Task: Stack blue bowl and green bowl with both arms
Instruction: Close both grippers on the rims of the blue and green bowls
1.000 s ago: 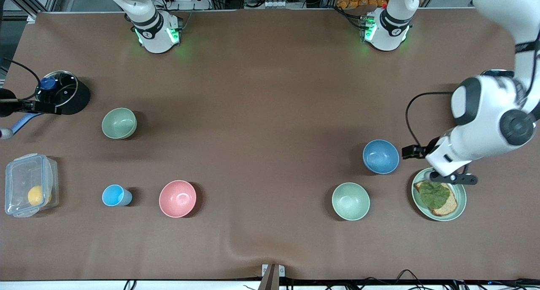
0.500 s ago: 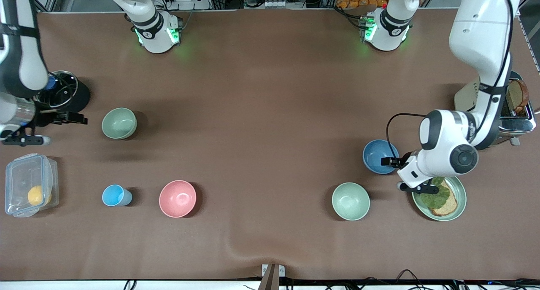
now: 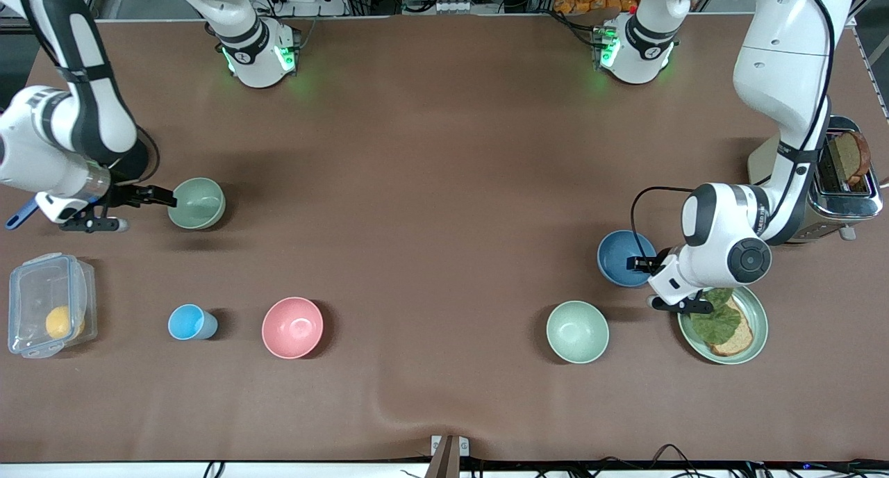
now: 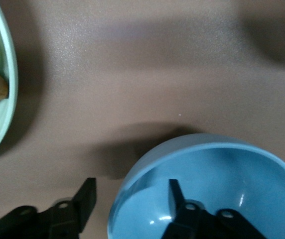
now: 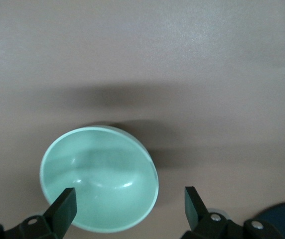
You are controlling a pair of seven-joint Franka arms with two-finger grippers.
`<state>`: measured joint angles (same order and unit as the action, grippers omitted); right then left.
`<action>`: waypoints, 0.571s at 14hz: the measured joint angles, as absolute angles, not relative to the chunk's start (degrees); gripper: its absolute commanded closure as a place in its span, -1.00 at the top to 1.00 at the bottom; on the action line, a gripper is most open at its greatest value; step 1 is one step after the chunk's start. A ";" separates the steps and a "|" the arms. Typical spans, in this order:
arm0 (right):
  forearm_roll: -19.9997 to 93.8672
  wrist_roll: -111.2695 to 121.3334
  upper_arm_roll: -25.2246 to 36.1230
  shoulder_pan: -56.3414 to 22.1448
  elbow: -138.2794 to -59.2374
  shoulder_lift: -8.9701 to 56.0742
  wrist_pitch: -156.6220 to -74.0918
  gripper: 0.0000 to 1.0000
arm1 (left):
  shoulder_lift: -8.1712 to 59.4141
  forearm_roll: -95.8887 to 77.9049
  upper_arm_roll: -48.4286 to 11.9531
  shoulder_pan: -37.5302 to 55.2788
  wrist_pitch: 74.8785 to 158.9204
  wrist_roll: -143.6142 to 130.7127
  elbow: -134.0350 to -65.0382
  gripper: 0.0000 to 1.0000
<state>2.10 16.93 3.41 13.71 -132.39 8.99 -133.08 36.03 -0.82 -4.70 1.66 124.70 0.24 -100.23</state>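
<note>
**Clerk:** Item one, the round matte medium-blue bowl (image 3: pixel 625 257). Location?

**Keeper:** Upright on the brown table (image 3: pixel 444 151), toward the left arm's end. It sits just beside the pale green plate (image 3: pixel 759 339) of bread and lettuce, farther from the front camera than the mint-green bowl (image 3: pixel 577 331). The left gripper (image 4: pixel 130 196) straddles its wall, one finger (image 4: pixel 175 191) inside and one outside. The fingers are apart and do not yet pinch the rim. I judge this a rim grasp set up for lifting.

**Clerk:** Item two, the round matte sage-green bowl (image 3: pixel 196 202)?

**Keeper:** Upright toward the right arm's end, well apart from item one. The right gripper (image 3: pixel 135 210) is at its rim with its fingers spread wide and holds nothing. Probably each arm takes the bowl at its own end.

**Clerk:** Changes since the prior entries?

**Keeper:** The left gripper has come off the plate onto the blue bowl's rim, and its fingers have begun narrowing. The right arm has swung in from the table's edge to the sage bowl. Neither bowl has moved.
</note>
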 measured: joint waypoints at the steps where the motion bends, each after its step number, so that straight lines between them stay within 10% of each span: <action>1: 2.11 17.02 3.41 13.74 -134.35 9.09 -136.31 0.66 | 35.97 -0.82 -4.71 1.67 124.73 0.24 -100.23 -1.00; 6: 2.13 22.09 3.47 15.64 -137.92 11.15 -143.98 0.00 | 33.52 -0.83 -4.70 1.22 125.11 0.22 -100.01 -1.00; 8: 2.14 24.17 3.48 17.06 -138.04 12.33 -145.85 -0.67 | 31.05 -0.83 -4.68 0.84 125.06 0.21 -99.98 -1.00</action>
<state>2.14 24.17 3.48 17.06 -138.04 12.33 -145.85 31.05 -0.83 -4.68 0.84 125.06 0.21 -99.98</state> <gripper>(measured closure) 0.489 0.956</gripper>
